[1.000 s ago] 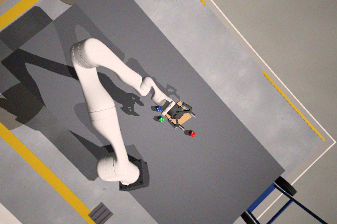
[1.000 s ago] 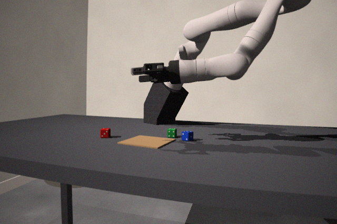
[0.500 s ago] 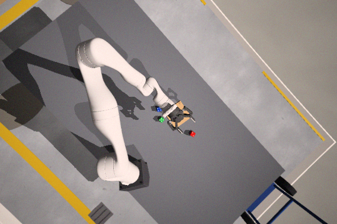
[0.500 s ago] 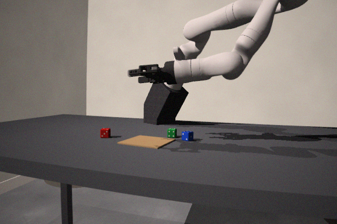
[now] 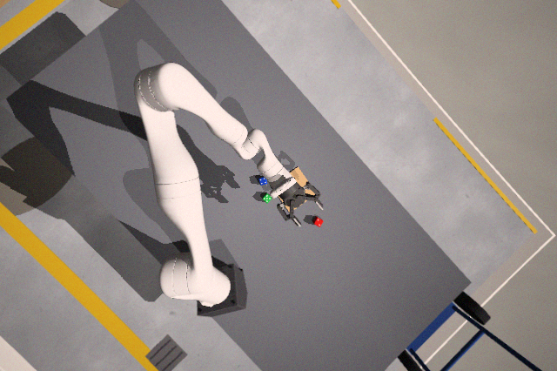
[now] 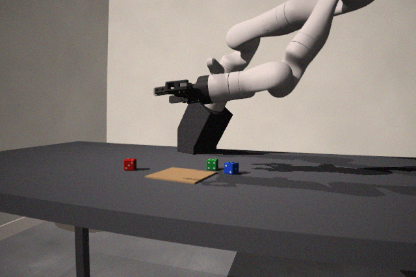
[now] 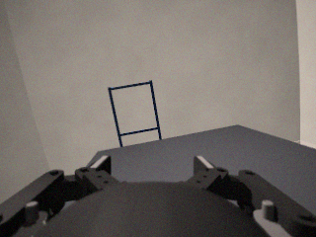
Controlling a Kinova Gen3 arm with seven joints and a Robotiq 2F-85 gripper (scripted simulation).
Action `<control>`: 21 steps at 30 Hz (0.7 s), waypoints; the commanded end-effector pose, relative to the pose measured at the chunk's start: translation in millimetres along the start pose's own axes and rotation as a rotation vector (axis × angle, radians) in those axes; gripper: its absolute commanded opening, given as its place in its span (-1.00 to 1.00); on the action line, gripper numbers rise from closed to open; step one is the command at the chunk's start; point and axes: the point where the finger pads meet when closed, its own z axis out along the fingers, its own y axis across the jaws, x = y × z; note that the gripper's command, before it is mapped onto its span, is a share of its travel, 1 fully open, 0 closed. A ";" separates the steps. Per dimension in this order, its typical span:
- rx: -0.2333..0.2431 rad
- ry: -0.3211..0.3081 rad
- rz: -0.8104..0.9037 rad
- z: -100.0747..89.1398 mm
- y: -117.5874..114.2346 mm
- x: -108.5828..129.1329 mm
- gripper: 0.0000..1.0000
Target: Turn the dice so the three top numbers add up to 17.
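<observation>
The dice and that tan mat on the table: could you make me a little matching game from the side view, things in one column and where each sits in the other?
Things:
1. red die
2. green die
3. blue die
4. gripper

Places or states:
A. on the table just right of the green die
B. alone on the table, left of the mat
C. high above the table, fingers wide open, holding nothing
D. on the table by the mat's right corner

Pairs: 1-B, 2-D, 3-A, 4-C
</observation>
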 end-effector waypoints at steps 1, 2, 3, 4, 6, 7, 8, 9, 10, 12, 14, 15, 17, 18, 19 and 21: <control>-0.003 0.002 0.004 1.4 -0.4 1.4 1.00; -0.003 0.002 0.004 1.4 -0.4 1.4 1.00; -0.064 -0.002 0.006 9.5 10.5 2.0 1.00; -0.064 -0.002 0.006 9.5 10.5 2.0 1.00; -0.064 -0.002 0.006 9.5 10.5 2.0 1.00; -0.064 -0.002 0.006 9.5 10.5 2.0 1.00; -0.064 -0.002 0.006 9.5 10.5 2.0 1.00; -0.064 -0.002 0.006 9.5 10.5 2.0 1.00; -0.064 -0.002 0.006 9.5 10.5 2.0 1.00; -0.064 -0.002 0.006 9.5 10.5 2.0 1.00; -0.064 -0.002 0.006 9.5 10.5 2.0 1.00; -0.064 -0.002 0.006 9.5 10.5 2.0 1.00; -0.124 -0.008 0.009 16.7 21.3 2.2 1.00; -0.124 -0.008 0.009 16.7 21.3 2.2 1.00; -0.124 -0.008 0.009 16.7 21.3 2.2 1.00; -0.124 -0.008 0.009 16.7 21.3 2.2 1.00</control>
